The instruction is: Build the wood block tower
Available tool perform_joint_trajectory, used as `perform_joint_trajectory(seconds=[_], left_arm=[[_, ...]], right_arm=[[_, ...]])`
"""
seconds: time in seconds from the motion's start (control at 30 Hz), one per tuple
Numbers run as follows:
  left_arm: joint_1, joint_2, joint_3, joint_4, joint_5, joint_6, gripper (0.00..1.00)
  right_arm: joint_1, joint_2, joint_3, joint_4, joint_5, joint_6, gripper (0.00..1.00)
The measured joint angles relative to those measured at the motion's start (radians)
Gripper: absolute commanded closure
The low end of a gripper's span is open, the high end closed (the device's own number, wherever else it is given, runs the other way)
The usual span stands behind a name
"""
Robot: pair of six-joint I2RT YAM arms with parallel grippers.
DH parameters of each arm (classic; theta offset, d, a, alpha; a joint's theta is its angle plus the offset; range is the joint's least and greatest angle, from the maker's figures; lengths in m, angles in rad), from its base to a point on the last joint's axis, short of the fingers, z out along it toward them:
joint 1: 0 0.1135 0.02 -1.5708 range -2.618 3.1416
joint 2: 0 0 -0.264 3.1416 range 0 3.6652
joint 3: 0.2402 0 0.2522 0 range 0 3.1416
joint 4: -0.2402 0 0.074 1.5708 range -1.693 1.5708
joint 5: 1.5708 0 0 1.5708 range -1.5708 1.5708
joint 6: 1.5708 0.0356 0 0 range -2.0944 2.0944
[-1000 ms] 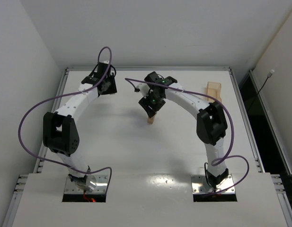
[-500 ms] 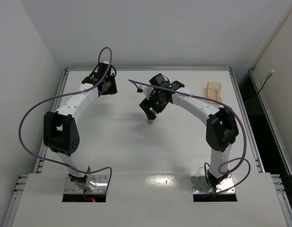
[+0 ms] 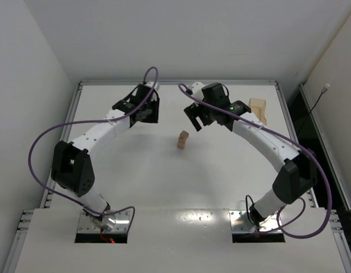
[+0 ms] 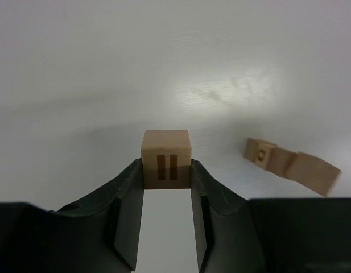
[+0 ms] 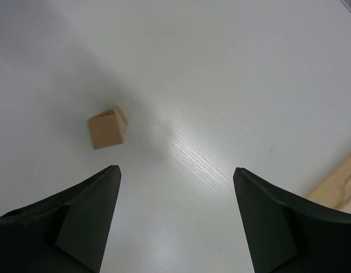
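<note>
The left gripper [image 4: 166, 177] is clamped on a cube [image 4: 166, 154], its black jaws pressing two opposite sides. The cube is pale tan wood, smooth and sharp-edged, with two short dark bars on the face towards the wrist camera. It is held over the white tabletop [image 3: 135, 182], towards the far edge and left of the middle. The right gripper [image 5: 175, 190] is empty, its jaws wide apart. It hovers towards the far edge, just right of the middle.

Between the two grippers, near the middle of the tabletop, stands the tower [image 3: 182, 140]. It is a narrow column of the same tan cubes, one cube wide. It looks two or three cubes high; I cannot tell which. It touches neither gripper. Pale flat slabs [image 3: 256, 108] lie by the far right corner, well apart from it.

The step in hand seems to be carrying the held cube to the tower. Next, the cube would need to travel right and towards the near edge. It should then line up square over the top cube, come down gently, and be let go without a nudge. The stack is slim, and smooth wood slides easily.
</note>
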Motion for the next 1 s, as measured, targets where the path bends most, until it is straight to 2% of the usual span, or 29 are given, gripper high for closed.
perform_joint_trajectory(seconds=[0.2, 0.53, 0.73, 1.0], left_arm=[[-0.170, -0.021, 0.011, 0.001, 0.029, 0.055, 1.00], [-0.297, -0.019, 0.062, -0.033, 0.034, 0.076, 1.00], [-0.379, 0.019, 0.100, -0.047, 0.034, 0.074, 1.00], [-0.394, 0.100, 0.160, -0.064, 0.017, 0.061, 1.00]], right_arm=[[-0.126, -0.022, -0.077, 0.008, 0.149, 0.072, 0.23], [-0.370, -0.028, -0.150, -0.037, 0.169, 0.163, 0.23], [-0.405, -0.028, -0.156, -0.040, 0.124, 0.177, 0.23], [-0.431, -0.028, -0.158, -0.044, 0.064, 0.179, 0.23]])
